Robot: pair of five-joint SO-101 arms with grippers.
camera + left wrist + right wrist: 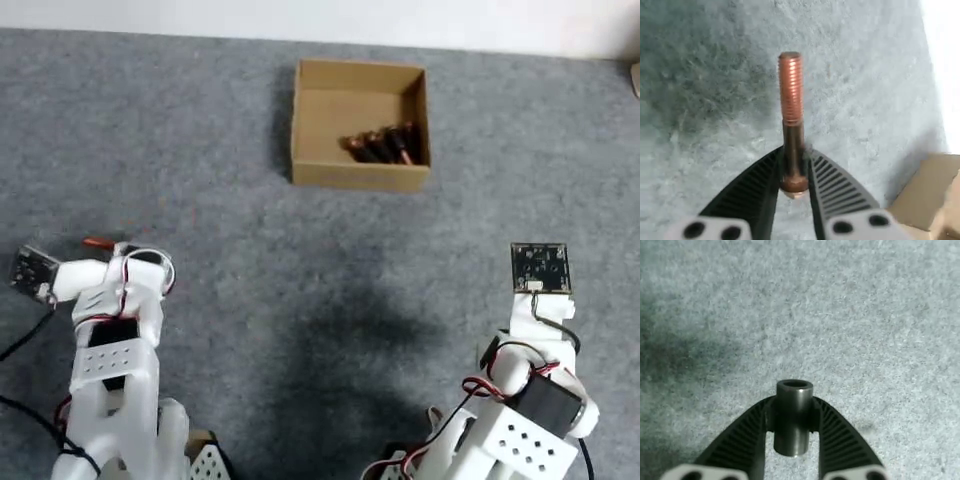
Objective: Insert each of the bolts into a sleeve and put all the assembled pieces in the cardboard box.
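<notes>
Lower left in the high view, left fingers (832, 185) are clamping a copper-coloured threaded metal bolt (791, 100) near its head, leaving the thread free for insertion. Right fingers (840, 440) are clamping a dark cylindrical metal sleeve (794, 415), bore exposed.

White arms (112, 365) (red cables (480, 385)) bear ribbed black grippers (796, 151) (794, 401).

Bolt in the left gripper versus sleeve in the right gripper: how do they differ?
The bolt is copper-coloured, slim and threaded; the sleeve is dark, stubby, smooth and hollow. The left gripper pinches the bolt near its head, while the right gripper pinches the sleeve mid-body. Both are clamped over the grey carpet.
</notes>
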